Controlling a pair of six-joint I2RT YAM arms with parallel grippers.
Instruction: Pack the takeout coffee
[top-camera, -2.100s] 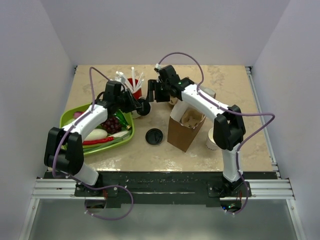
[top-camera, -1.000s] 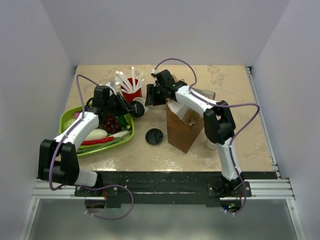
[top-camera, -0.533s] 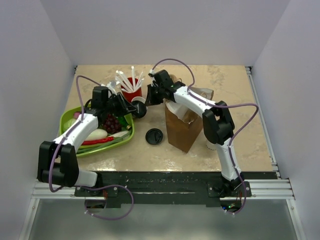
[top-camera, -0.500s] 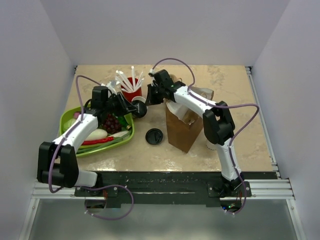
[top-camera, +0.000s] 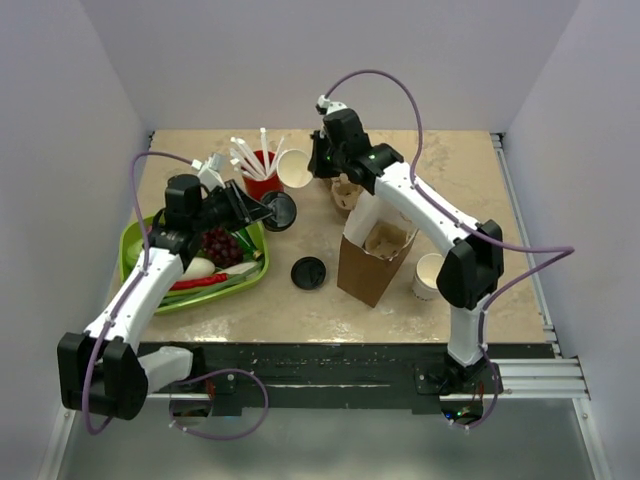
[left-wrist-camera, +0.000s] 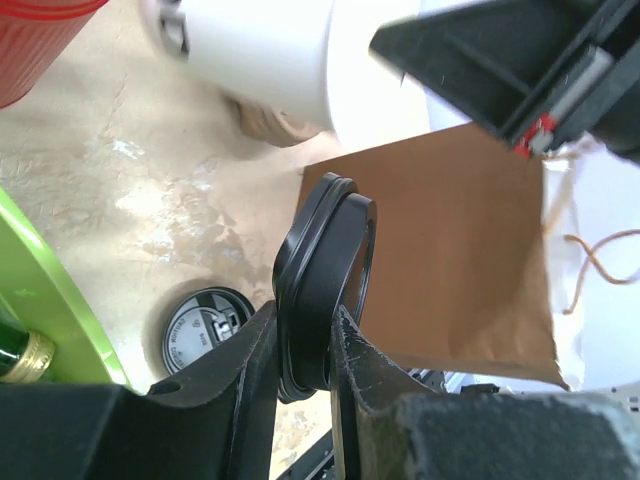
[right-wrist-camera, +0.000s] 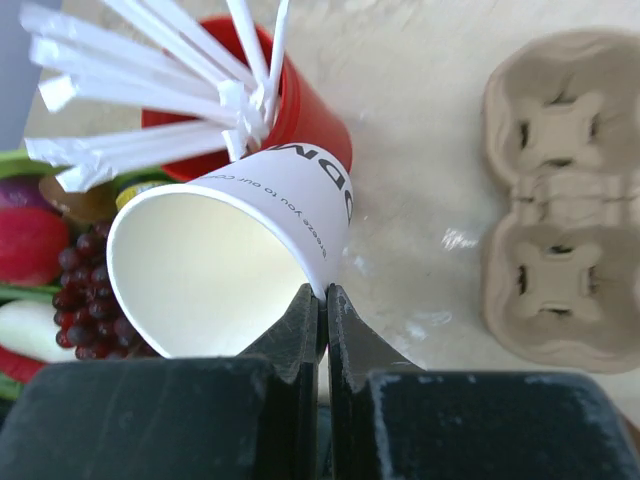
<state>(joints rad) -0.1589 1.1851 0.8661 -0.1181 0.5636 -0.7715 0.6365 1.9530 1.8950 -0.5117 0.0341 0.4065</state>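
Presently the takeout coffee (top-camera: 295, 168) is being held in two parts: the white cup (right-wrist-camera: 250, 250) is being pinched by its rim in the fully closed right tool (right-wrist-camera: 322, 298), mouth tipped toward the part-closed left tool (left-wrist-camera: 305, 330), where the black lid (left-wrist-camera: 322, 262) is being clamped edge-on, just apart.

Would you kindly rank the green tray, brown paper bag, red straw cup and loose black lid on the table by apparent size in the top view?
1. green tray
2. brown paper bag
3. red straw cup
4. loose black lid
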